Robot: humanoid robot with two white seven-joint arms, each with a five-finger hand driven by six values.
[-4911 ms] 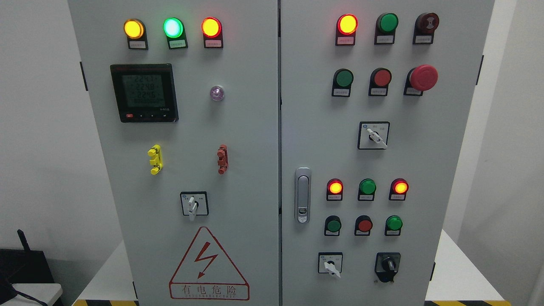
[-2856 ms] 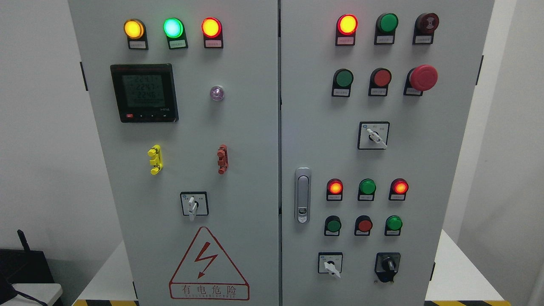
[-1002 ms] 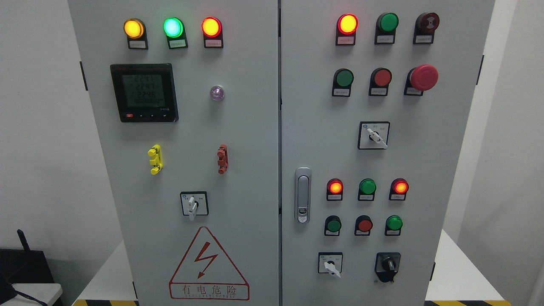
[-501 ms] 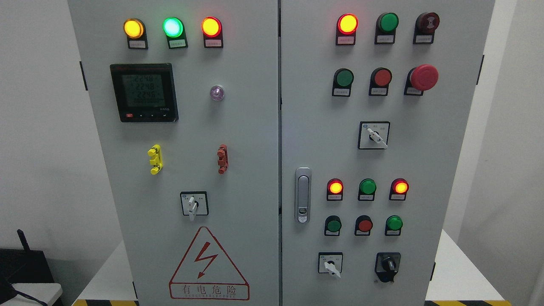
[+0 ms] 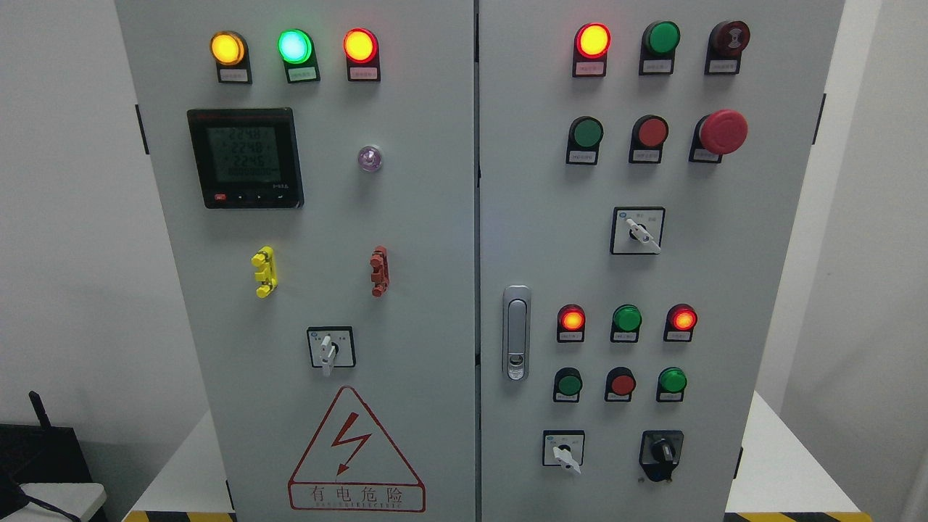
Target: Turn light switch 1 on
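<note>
Light switch 1 must be one of the knob switches [image 5: 329, 349] on the grey cabinet [image 5: 406, 239], labels too tiny to tell which, and nothing has moved, lamps [image 5: 293, 46] glow the same, no robot hand shows, so its fingers cannot be told: the job has not started.

Illumination is even and diffuse across the grey cabinet [image 5: 406, 239], with no hard shadows; its source lies outside the frame. Lit indicator lamps bloom: the green lamp [image 5: 295, 46] is washed near white at its centre, and the red lamp [image 5: 592, 40] throws a reddish halo on the panel. Focus is generally sharp, though the small label plates are unreadable. The meter display [image 5: 244, 154] is dim, its digits faint and possibly affected by flicker. The dark lower left corner [image 5: 36, 464] is underexposed. Cabinet edges lean outward towards the top, a perspective effect.
</note>
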